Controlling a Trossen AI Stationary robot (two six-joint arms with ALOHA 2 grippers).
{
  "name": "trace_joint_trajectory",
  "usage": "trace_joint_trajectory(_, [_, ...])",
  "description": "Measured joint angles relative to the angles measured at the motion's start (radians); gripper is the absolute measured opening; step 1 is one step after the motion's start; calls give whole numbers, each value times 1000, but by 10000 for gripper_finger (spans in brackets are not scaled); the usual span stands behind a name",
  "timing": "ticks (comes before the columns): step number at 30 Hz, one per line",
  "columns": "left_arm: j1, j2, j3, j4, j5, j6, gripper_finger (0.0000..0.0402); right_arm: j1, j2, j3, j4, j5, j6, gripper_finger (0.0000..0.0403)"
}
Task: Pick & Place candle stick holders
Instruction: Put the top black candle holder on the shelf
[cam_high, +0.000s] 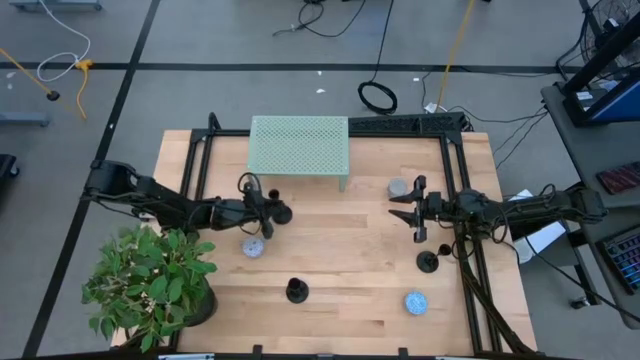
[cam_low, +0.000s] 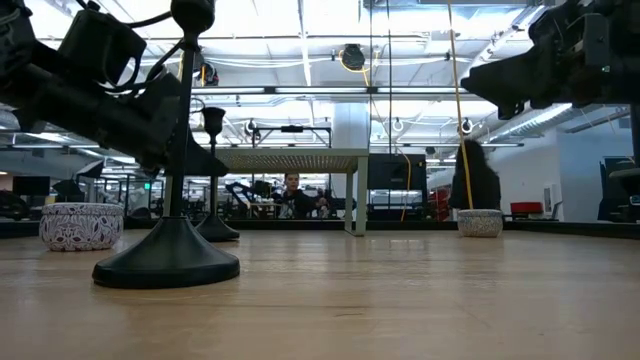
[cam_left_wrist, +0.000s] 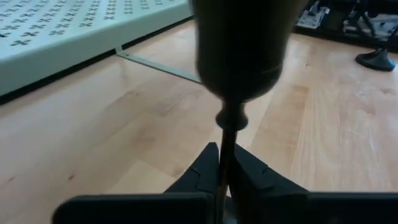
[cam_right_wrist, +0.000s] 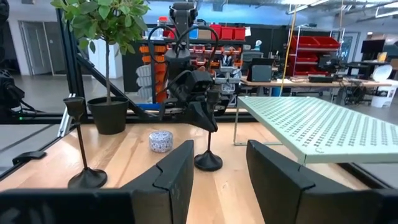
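Note:
Three black candle stick holders show. One (cam_high: 283, 212) stands left of the table's middle with my left gripper (cam_high: 267, 213) shut on its stem; the right wrist view shows it (cam_right_wrist: 208, 160) with its round base on the wood. A second (cam_high: 297, 291) stands free on its base near the front edge, large in the low view (cam_low: 168, 262). A third (cam_high: 428, 262) stands free on its base at the right. My right gripper (cam_high: 404, 206) is open and empty, right of the middle, its fingers pointing toward the left arm. My left gripper pinches the holder's thin stem (cam_left_wrist: 224, 146) between its two fingers, below the cup (cam_left_wrist: 242, 50). The fingers come level from the table's left and lie across the stem. The holder stands upright with its base (cam_right_wrist: 208, 163) on the table.
A pale green perforated shelf (cam_high: 298, 146) stands at the back middle. Small patterned jars sit at the left (cam_high: 253, 247), at the front right (cam_high: 416, 302) and at the back right (cam_high: 399, 188). A potted plant (cam_high: 150, 275) fills the front left corner. A person shows in the room behind the table (cam_low: 291, 195).

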Motion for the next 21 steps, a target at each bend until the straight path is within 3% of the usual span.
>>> trace_joint_trajectory(4, [-13,0,0,21,28,-21,24,0,11,0,-8,0,22,144])
trace_joint_trajectory(11, [-59,-2,0,204,218,4,14,0,30,0,-14,1,20,144])
trace_joint_trajectory(15, [-70,-16,2,285,220,27,15,0,35,0,-15,3,20,144])
trace_joint_trajectory(21, [-70,-108,62,267,244,155,14,0,35,0,-5,4,19,144])
